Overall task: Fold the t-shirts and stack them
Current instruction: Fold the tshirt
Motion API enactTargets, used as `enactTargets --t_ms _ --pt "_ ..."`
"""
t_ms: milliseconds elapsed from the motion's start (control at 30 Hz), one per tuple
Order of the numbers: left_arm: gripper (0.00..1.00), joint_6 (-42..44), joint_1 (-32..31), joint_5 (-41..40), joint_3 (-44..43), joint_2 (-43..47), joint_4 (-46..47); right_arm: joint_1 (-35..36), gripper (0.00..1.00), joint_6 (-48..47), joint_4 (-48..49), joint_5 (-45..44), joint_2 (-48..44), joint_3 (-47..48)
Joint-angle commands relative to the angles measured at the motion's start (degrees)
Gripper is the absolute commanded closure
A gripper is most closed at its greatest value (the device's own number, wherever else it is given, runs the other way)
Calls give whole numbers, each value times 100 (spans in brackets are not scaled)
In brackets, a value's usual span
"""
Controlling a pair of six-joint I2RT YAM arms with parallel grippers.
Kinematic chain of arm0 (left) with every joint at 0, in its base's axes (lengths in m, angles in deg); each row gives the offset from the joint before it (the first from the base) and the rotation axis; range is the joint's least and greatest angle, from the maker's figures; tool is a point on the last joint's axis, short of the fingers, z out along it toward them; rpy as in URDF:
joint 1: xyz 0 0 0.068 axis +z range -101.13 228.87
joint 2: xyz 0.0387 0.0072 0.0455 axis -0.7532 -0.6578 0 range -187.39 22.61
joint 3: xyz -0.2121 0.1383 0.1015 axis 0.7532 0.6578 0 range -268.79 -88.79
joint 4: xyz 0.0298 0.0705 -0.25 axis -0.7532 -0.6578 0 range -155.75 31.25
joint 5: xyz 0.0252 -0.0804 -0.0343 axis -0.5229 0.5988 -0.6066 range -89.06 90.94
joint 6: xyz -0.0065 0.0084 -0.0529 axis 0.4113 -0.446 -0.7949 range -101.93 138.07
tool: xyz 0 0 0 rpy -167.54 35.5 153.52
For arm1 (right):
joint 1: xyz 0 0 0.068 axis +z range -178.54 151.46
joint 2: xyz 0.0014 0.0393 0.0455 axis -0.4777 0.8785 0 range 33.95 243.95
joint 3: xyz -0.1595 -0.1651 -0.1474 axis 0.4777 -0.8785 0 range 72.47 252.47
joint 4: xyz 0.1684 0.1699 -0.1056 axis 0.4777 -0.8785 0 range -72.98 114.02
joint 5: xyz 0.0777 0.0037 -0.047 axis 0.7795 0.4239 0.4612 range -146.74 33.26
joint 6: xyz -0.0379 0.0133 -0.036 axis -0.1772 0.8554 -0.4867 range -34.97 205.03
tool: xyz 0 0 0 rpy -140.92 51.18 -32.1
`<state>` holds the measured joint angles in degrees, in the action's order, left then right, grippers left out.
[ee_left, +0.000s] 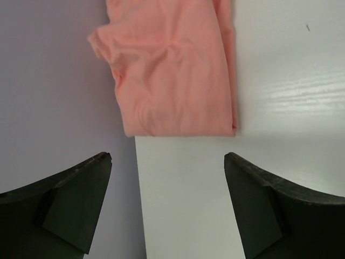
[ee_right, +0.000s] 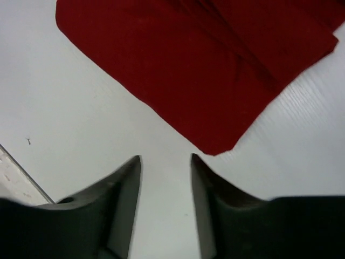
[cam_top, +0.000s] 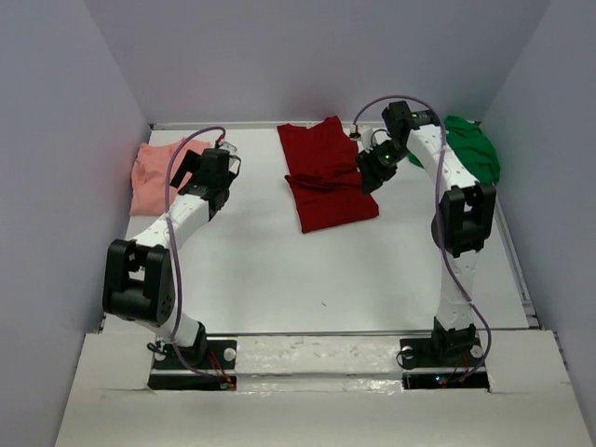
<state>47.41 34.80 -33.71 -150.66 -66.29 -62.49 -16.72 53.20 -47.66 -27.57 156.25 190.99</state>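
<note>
Overhead, white table (cam_top: 279, 270), perhaps lilac walls (cam_top: 307, 56), t-shirts (cam_top: 326, 182)

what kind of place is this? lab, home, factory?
Probably a lab test cell: white table boxed in by blank walls, left arm and right arm bolted at its near edge, dark red shirt, salmon-pink shirt, green shirt as props.

No writing, label, brand, number or sign can be read in any view. The salmon-pink shirt (ee_left: 172, 70) just ahead of the left gripper (ee_left: 167, 156) and the dark red shirt (ee_right: 215, 65) just ahead of the right gripper (ee_right: 165, 157) show only plain cloth.
</note>
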Motion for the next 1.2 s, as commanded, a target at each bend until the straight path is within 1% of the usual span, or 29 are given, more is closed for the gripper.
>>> enactTargets --t_ms 0,33,67,100,133,267,367,400,433,467,500,600,800,867,900,933,1167 --pt "1 -421 237 802 358 1014 -56 417 65 -113 -452 239 434 786" --pt "1 -316 351 802 394 1233 -65 470 69 -60 -443 204 522 1022" --pt "1 -306 421 733 429 1357 -117 567 85 -16 -469 195 723 1294" --pt "1 -306 422 732 430 1402 -196 620 90 -16 -496 203 821 1427" --pt "1 -385 483 749 447 1437 -283 673 92 19 -522 229 926 1550" --pt "1 -447 650 881 710 1683 -258 857 92 81 -584 282 1340 1964" --pt "1 -473 879 952 825 1824 -249 990 91 116 -391 326 1454 1903" --pt "1 -482 940 969 817 1876 -267 990 89 133 -269 413 1489 1877" --pt "1 -491 984 987 816 1894 -284 1042 84 151 -233 440 1524 1868" --pt "1 -508 1028 1048 808 1912 -345 1042 76 151 -198 458 1551 1894" --pt "1 -543 1063 1066 799 1938 -363 1094 66 160 -145 484 1586 1903" --pt "1 -561 1134 1136 816 2000 -416 1095 63 178 -57 520 1727 1982" --pt "1 -553 1266 1128 860 2114 -434 1148 63 142 119 520 1947 2140" --pt "1 -544 1292 1128 904 2149 -443 1148 66 142 294 467 2017 2149" --pt "1 -535 1301 1093 930 2158 -460 1148 74 134 399 423 2069 2149" --pt "1 -535 1301 1101 948 2158 -478 1148 75 151 444 406 2105 2175" --pt "1 -517 1310 1101 1124 2114 -460 1148 77 230 717 414 2281 2220"
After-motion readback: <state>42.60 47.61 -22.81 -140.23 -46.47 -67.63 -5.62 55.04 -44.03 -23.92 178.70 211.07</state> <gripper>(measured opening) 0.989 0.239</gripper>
